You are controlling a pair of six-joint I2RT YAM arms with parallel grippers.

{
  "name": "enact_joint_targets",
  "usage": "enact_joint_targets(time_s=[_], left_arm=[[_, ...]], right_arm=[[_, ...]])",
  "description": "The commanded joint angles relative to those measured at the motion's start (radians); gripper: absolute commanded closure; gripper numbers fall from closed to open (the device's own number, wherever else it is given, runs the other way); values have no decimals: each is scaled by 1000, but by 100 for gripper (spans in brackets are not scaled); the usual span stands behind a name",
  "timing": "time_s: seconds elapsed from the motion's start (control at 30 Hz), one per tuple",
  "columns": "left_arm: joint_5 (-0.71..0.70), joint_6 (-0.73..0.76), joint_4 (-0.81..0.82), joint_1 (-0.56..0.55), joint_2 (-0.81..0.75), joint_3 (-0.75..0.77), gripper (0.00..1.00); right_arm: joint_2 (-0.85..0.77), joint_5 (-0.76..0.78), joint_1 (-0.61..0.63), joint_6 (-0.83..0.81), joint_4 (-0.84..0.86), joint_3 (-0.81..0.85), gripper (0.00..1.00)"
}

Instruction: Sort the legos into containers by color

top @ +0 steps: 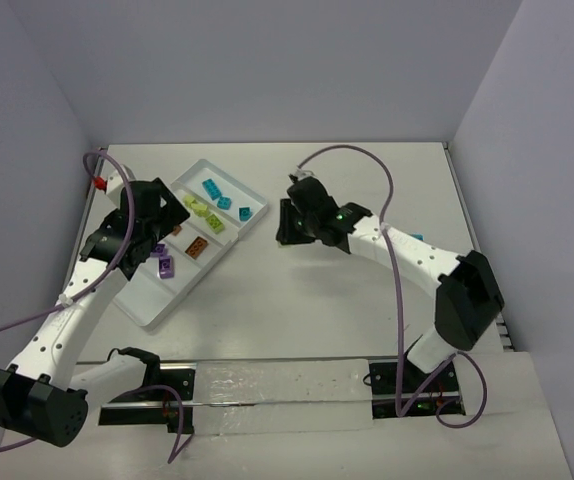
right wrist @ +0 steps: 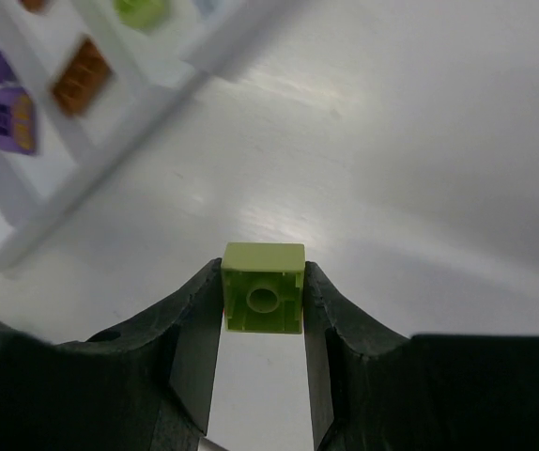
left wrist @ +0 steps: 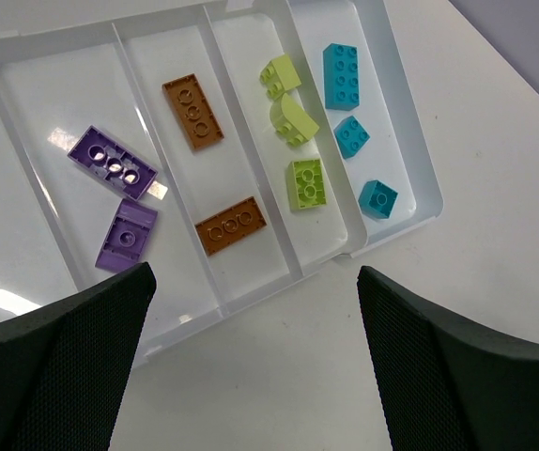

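The white tray [top: 153, 300] lies at the left, and its compartments [left wrist: 35, 103] show in the left wrist view. They hold two purple bricks [left wrist: 112, 162], two orange-brown bricks [left wrist: 192, 111], three lime bricks [left wrist: 307, 183] and three teal bricks [left wrist: 341, 75], one colour in each. My left gripper [left wrist: 255, 362] is open and empty, above the tray's near edge; in the top view it [top: 167, 228] hangs over the tray. My right gripper [right wrist: 263, 291] is shut on a square lime brick [right wrist: 263, 282], held above the table just right of the tray [top: 285, 222].
The tray's blurred corner [right wrist: 110, 141] fills the upper left of the right wrist view. A small teal speck [top: 417, 238] shows beside the right forearm. Walls close in the table on the left, back and right.
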Motion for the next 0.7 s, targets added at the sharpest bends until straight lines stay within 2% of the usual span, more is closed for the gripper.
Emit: enact_joint_targets(time_s=[0.0, 0.23, 0.4, 0.67], left_arm=[[-41, -7, -59, -2, -5, 55, 3], [-55, -1, -88, -2, -30, 58, 3], [-51, 8, -98, -1, -37, 59, 3], [-52, 15, -117, -1, -36, 68, 3]], right_arm=[[150, -37, 39, -34, 79, 202, 88], [396, -92, 47, -23, 78, 524, 88], [533, -124, 54, -20, 111, 638, 86], [703, -126, 55, -13, 64, 843, 84]])
